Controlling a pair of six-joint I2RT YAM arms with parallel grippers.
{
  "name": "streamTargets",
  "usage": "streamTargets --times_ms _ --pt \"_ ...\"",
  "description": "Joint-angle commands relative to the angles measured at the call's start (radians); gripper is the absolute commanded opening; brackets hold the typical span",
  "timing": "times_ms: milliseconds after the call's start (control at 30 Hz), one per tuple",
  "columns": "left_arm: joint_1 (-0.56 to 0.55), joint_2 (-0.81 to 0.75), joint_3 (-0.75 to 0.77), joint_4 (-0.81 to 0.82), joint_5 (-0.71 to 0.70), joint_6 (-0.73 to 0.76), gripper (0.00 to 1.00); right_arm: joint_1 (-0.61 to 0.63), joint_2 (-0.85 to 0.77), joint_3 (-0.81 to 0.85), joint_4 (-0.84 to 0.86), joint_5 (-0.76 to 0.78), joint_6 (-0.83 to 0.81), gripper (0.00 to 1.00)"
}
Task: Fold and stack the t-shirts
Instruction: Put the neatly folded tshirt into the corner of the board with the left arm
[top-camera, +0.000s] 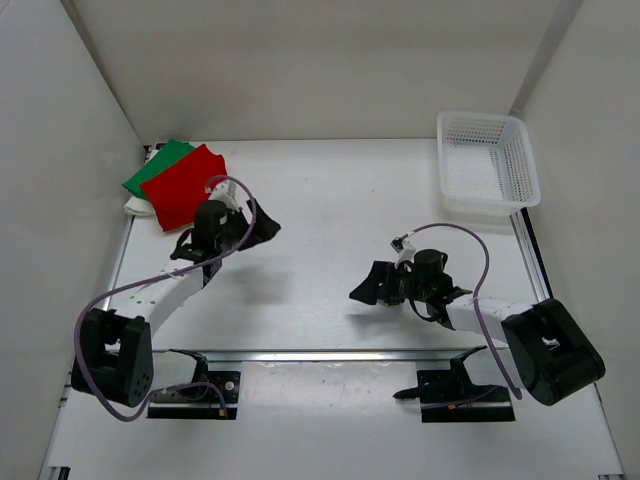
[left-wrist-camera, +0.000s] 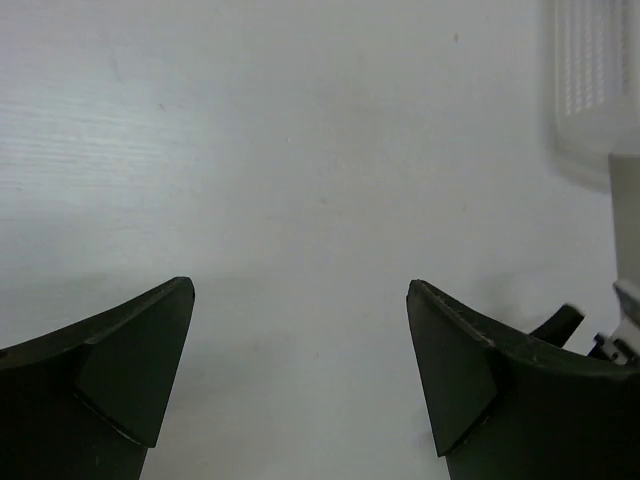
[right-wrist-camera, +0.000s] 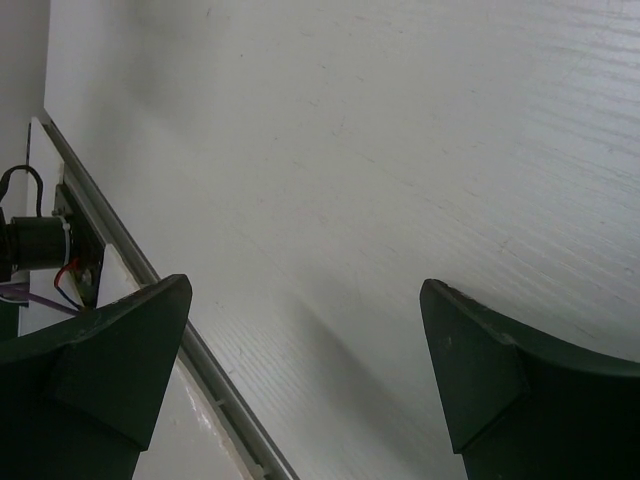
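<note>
Three folded t-shirts lie stacked at the table's far left corner. The red t-shirt (top-camera: 185, 187) is on top, the green t-shirt (top-camera: 155, 165) shows from under it at the back, and a strip of the white t-shirt (top-camera: 136, 207) shows at the bottom left. My left gripper (top-camera: 265, 228) is just right of the stack, apart from it, pointing right, open and empty (left-wrist-camera: 300, 285). My right gripper (top-camera: 362, 290) hovers over the table's middle, pointing left, open and empty (right-wrist-camera: 305, 285). Neither wrist view shows any shirt.
A white plastic mesh basket (top-camera: 470, 205) stands at the far right corner and shows blurred in the left wrist view as the basket (left-wrist-camera: 595, 90). A metal rail (right-wrist-camera: 130, 260) runs along the table's near edge. White walls close in the left, back and right sides.
</note>
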Motion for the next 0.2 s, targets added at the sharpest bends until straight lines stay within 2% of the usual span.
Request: streamTargets --times_ms 0,67,167 --pt "-0.065 -0.01 -0.024 -0.114 -0.004 0.093 0.98 -0.007 -0.003 -0.026 0.066 0.006 -0.03 1.0" --pt "-0.051 -0.027 -0.056 -0.089 0.029 0.097 0.99 -0.024 0.0 -0.032 0.081 -0.014 -0.03 0.99" --pt "-0.053 -0.028 -0.053 -0.124 -0.001 0.114 0.98 -0.021 -0.003 -0.029 0.079 -0.016 -0.033 0.99"
